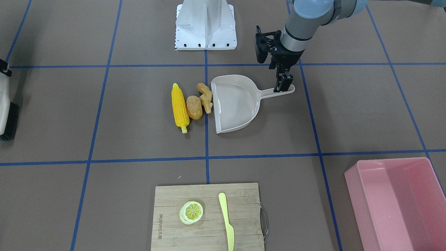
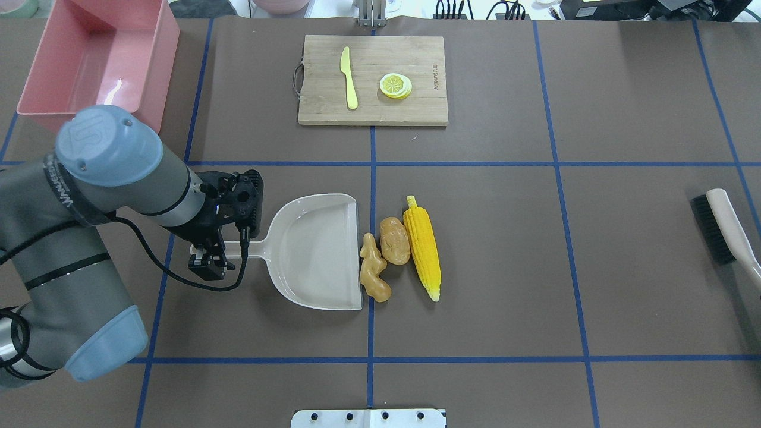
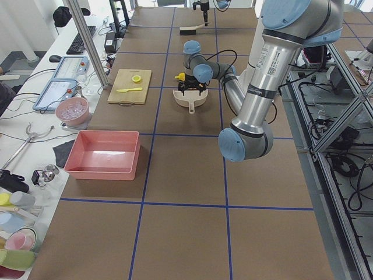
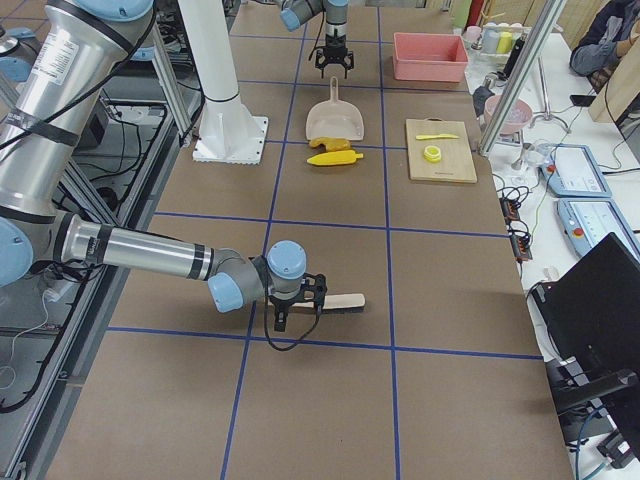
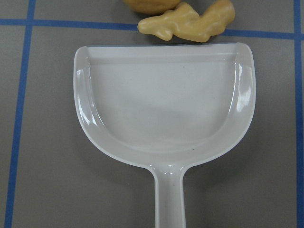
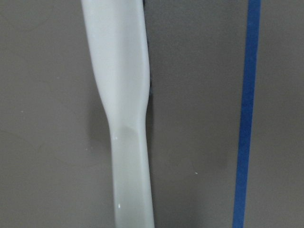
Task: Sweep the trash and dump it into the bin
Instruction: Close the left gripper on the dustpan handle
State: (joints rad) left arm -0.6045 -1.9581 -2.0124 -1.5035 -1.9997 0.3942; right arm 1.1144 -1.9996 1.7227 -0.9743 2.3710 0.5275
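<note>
The trash lies in a row: a yellow corn cob [image 1: 180,106] [image 2: 422,246], an orange-brown potato [image 1: 194,107] [image 2: 395,240] and a tan ginger root [image 1: 205,97] [image 2: 373,276] [image 5: 190,23]. The ginger touches the open lip of the beige dustpan [image 1: 235,104] [image 2: 315,249] [image 5: 164,104], which lies flat and empty. My left gripper [image 1: 284,86] [image 2: 208,261] is open above the end of the dustpan's handle. The pink bin [image 1: 390,161] [image 2: 166,65] stands empty at the far left corner. My right gripper [image 4: 290,300] is at the brush handle [image 6: 126,118]; it is wide open, and I cannot tell whether it is closing.
The brush [image 2: 722,223] [image 1: 7,115] lies at my right table edge. A wooden cutting board [image 1: 244,209] [image 2: 416,59] with a lemon slice [image 2: 395,85] and a yellow knife [image 2: 349,77] sits at the far middle. The robot base plate [image 1: 205,38] is at the near edge.
</note>
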